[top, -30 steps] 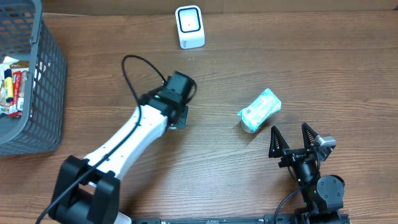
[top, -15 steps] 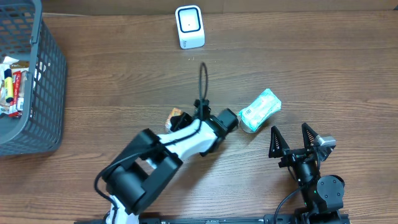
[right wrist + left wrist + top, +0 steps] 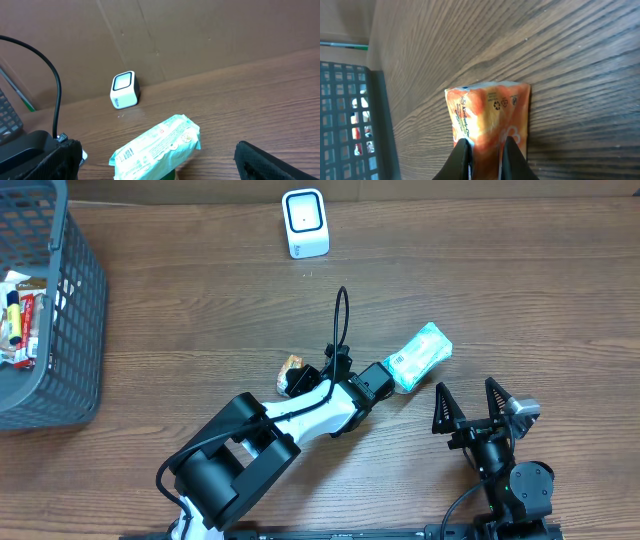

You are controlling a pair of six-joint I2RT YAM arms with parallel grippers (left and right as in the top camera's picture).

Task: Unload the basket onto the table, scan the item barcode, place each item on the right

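Note:
A small orange packet (image 3: 490,115) with printed symbols lies against the wooden table, and my left gripper (image 3: 484,155) is shut on its near end. From overhead the orange packet (image 3: 291,369) shows at the table's middle, with the left gripper (image 3: 306,380) beside it and the arm folded back over itself. The white barcode scanner (image 3: 304,222) stands at the far edge, well apart from the packet. My right gripper (image 3: 475,398) stands open and empty near the front right. A mint-green packet (image 3: 157,147) lies tilted just ahead of the right gripper (image 3: 160,172).
A dark grey basket (image 3: 70,300) with several items stands at the far left, its wall also in the left wrist view as a basket (image 3: 350,125). The left arm's cable (image 3: 340,320) loops up over the table's middle. The scanner (image 3: 124,89) sits before a cardboard wall.
The left arm has folded and its wrist has swung right, close to the mint-green packet. The orange packet has come into view at mid-table. The right arm has not moved.

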